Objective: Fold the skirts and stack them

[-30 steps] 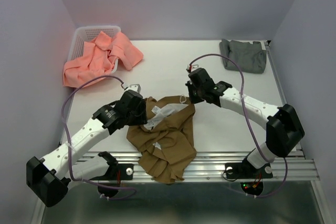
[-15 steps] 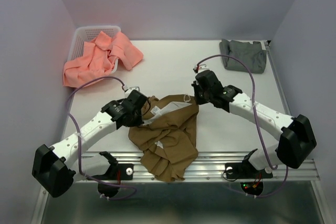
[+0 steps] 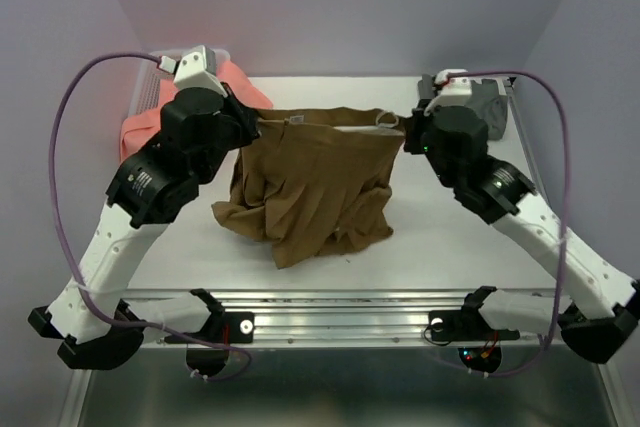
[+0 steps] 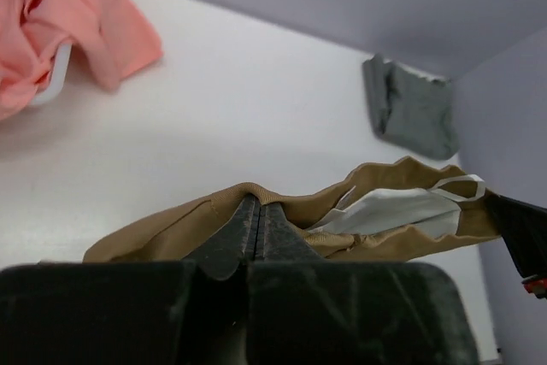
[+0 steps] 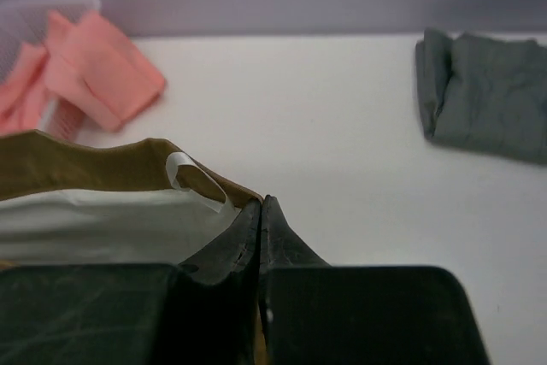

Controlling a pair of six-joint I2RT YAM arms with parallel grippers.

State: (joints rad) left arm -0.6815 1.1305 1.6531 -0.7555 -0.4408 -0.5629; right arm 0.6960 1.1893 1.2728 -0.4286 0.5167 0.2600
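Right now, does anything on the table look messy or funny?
Yes. The pink skirt is a rumpled heap spilling over the rim of the white basket onto the table at the far left. The brown skirt, held up by its waistband, hangs bunched and uneven.

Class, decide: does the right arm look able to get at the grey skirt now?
Likely not yet: grey skirt lies near, path free, but right gripper is shut on the tan skirt.

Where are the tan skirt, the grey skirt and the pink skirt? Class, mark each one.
tan skirt (image 3: 315, 187): top external view, middle of its spread cloth.
grey skirt (image 5: 487, 96): right wrist view, centre of the folded cloth.
pink skirt (image 4: 85, 14): left wrist view, its crumpled folds.
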